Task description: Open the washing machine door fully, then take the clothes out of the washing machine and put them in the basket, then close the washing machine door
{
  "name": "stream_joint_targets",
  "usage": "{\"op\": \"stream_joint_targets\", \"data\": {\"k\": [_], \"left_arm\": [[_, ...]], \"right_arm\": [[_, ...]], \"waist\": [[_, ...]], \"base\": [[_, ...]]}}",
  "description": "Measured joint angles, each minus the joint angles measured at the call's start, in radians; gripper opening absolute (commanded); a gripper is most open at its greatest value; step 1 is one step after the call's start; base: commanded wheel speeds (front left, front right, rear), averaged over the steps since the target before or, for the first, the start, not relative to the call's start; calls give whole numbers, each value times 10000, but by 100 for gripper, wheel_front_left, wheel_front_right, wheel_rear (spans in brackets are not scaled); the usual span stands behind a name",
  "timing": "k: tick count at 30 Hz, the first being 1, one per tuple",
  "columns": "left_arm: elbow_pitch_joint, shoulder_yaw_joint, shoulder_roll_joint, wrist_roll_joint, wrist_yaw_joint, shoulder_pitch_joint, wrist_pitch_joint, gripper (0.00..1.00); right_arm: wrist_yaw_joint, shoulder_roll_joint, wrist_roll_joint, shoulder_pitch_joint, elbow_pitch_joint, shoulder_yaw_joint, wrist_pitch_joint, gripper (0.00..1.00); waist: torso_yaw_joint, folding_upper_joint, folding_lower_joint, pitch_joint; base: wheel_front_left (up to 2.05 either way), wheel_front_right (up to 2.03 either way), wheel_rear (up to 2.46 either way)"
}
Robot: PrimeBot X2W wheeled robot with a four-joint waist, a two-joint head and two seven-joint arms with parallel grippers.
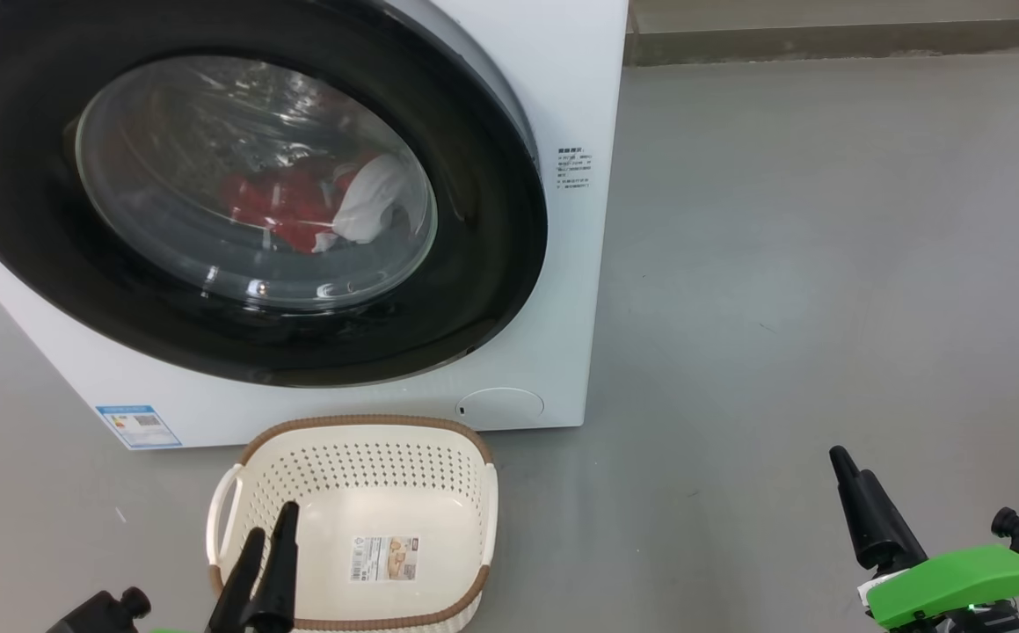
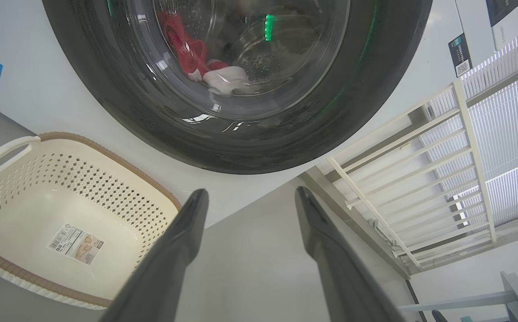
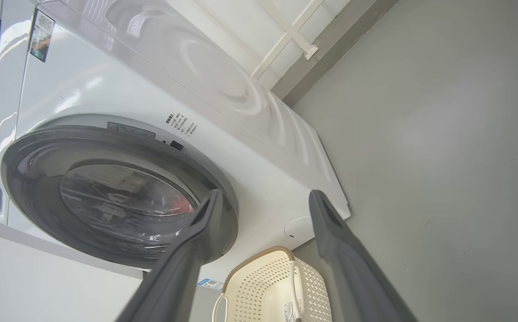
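Dark, tapered fingers of the left gripper [image 2: 251,190] are rising at the near left, spread wide apart and gripping nothing; in the head view they are showing over the near left part of the basket [image 1: 360,423]. Fingers of the right gripper [image 3: 264,193] are likewise standing wide open and empty at the near right, over bare grey floor [image 1: 826,264] and well apart from the basket.

The basket is sitting on the floor just in front of the washing machine [image 1: 562,290], below the door [image 1: 491,264]. It is a cream plastic rounded rectangle with perforated walls, a brown woven-look rim and looped side handles; it is holding no garments, and a paper label [image 1: 384,558] is lying flat on its smooth base.

The washing machine is standing at the far left, a white, boxy, smooth-fronted cabinet carrying a small blue label [image 1: 138,425] at its lower left corner and a round cap [image 1: 500,406] at its lower right. Its door is standing slightly ajar: a wide, glossy black ring is framing a bulging clear glass window [image 1: 210,114].

The clothes [image 1: 285,207] are lying inside the drum, behind the glass, as a soft crumpled heap of red fabric with a white panel at its right.
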State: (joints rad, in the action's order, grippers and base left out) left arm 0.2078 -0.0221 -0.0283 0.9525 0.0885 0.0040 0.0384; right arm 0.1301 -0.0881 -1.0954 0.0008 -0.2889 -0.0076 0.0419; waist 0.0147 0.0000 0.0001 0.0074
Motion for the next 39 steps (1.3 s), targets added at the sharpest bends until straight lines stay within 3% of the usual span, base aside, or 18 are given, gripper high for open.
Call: {"op": "stream_joint_targets", "data": {"k": [39], "left_arm": [[-640,-535,-94,-4719,-454,198,1131,100]], "right_arm": [[0,-370,3701,207,372,527,1070,100]], "waist": [[81,0,-1,57]], "base": [[0,0,0]]}}
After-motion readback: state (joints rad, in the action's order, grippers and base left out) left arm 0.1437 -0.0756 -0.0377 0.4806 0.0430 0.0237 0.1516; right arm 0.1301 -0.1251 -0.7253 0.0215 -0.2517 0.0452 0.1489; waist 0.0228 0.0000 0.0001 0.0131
